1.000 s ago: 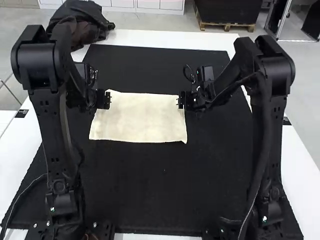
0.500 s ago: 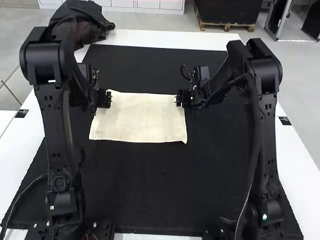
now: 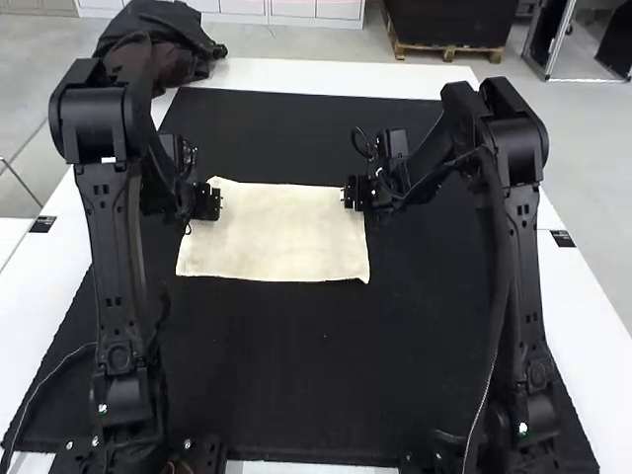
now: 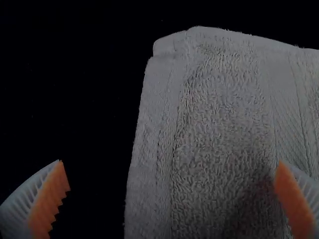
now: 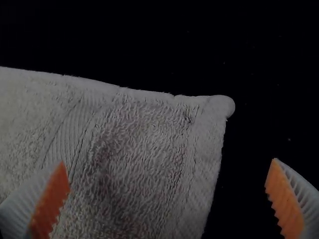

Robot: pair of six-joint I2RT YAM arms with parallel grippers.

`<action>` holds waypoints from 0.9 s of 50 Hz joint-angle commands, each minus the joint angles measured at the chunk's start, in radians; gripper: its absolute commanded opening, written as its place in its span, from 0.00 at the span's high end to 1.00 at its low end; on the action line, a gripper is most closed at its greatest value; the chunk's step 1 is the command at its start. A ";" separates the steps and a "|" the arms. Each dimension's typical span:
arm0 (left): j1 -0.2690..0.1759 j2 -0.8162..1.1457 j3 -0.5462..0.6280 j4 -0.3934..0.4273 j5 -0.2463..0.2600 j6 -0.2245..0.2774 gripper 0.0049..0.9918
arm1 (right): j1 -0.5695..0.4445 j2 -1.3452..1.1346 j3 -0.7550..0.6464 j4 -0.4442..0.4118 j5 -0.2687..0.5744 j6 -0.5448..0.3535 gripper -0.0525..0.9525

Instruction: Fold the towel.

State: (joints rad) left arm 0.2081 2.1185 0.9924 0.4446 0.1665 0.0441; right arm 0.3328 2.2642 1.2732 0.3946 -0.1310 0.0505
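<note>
High view: the cream towel (image 3: 275, 237) lies spread on the black mat (image 3: 296, 375) over the desk (image 3: 583, 326), left gripper (image 3: 217, 202) and right gripper (image 3: 348, 195) at its far corners! Left wrist view: jaws wide apart, towel between. Right wrist view: those jaws gape too, towel edge between them!

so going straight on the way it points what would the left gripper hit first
The left gripper would probably meet the towel near its far left corner, one finger over cloth, the other over mat; depth is unclear.
</note>
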 commanded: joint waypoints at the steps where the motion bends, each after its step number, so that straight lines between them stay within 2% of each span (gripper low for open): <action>1: 0.017 0.012 0.022 0.005 0.011 0.002 0.04 | 0.025 0.018 0.025 -0.016 -0.001 -0.009 0.05; 9: 0.017 0.024 0.022 0.014 0.010 0.003 0.04 | 0.032 0.024 0.029 -0.046 0.001 -0.040 0.05; 11: 0.017 0.029 0.023 0.017 0.010 0.005 0.04 | 0.035 0.026 0.025 -0.048 0.001 -0.046 0.08; 14: 0.016 0.038 0.022 0.029 0.008 0.013 0.11 | 0.037 0.028 0.022 -0.048 0.001 -0.057 0.18; 15: 0.014 0.043 0.022 0.032 0.008 0.019 0.17 | 0.037 0.028 0.020 -0.048 -0.001 -0.061 0.31; 16: 0.013 0.047 0.022 0.032 0.008 0.031 0.28 | 0.037 0.028 0.015 -0.046 -0.005 -0.064 0.51; 17: 0.013 0.055 0.022 0.032 0.008 0.037 0.50 | 0.037 0.028 0.008 -0.040 -0.013 -0.072 0.82; 18: 0.011 0.060 0.022 0.032 0.007 0.039 0.66 | 0.035 0.028 0.002 -0.031 -0.013 -0.075 1.00; 19: 0.011 0.064 0.022 0.037 0.001 0.040 0.82 | 0.035 0.026 -0.003 -0.025 -0.013 -0.080 0.95; 20: 0.013 0.072 0.022 0.048 -0.010 0.040 0.96 | 0.035 0.026 -0.006 -0.022 -0.013 -0.078 0.97; 21: 0.011 0.081 0.023 0.059 -0.012 0.040 0.98 | 0.037 0.026 -0.008 -0.022 -0.013 -0.077 0.97; 45: 0.039 0.049 0.025 0.114 0.007 0.042 0.98 | -0.038 -0.072 -0.075 0.027 0.022 -0.029 0.97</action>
State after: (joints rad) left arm 0.2142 2.1681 1.0054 0.5480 0.2100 0.0742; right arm 0.3286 2.2494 1.2247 0.4236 -0.1162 0.0025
